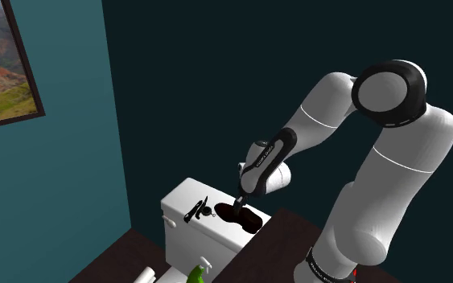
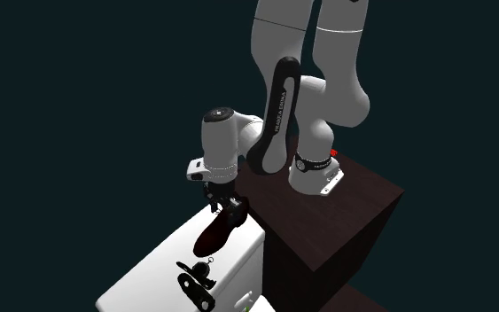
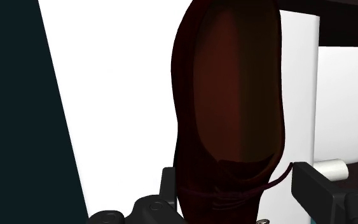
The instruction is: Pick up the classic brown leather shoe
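Gripper [image 3: 238, 183] is straddling the dark brown shoe [image 3: 228, 95], which is lying on the white toilet tank lid [image 1: 180, 195]; its jaws are standing open and gripping nothing, so closing squarely across the laces before lifting off the lid is looking best.

Dark reddish-brown shoe [image 1: 242, 215], opening upward, on the white cistern lid [image 1: 181, 196], towards its stand-side end

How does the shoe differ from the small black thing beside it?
The shoe is dark brown and longer; the black thing is black and smaller. The gripper straddles the shoe, while the black thing lies apart from the gripper. Both are on the white tank.
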Action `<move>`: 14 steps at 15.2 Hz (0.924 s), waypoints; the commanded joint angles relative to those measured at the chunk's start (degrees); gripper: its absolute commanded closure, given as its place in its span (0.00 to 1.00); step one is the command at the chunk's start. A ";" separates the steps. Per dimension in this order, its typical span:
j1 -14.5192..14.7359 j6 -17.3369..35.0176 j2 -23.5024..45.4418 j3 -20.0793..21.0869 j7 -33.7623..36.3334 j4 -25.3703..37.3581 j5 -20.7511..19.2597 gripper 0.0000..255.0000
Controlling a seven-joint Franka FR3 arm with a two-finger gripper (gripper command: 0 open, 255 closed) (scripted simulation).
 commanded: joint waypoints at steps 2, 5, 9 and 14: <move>-0.07 0.10 0.09 -0.09 -0.12 0.07 0.06 1.00; 0.12 0.20 0.01 0.14 0.41 -0.09 -0.06 1.00; -1.72 -4.18 -5.12 0.06 5.75 -0.61 -7.39 1.00; -3.87 -10.02 -11.10 1.16 8.84 -0.64 -11.54 1.00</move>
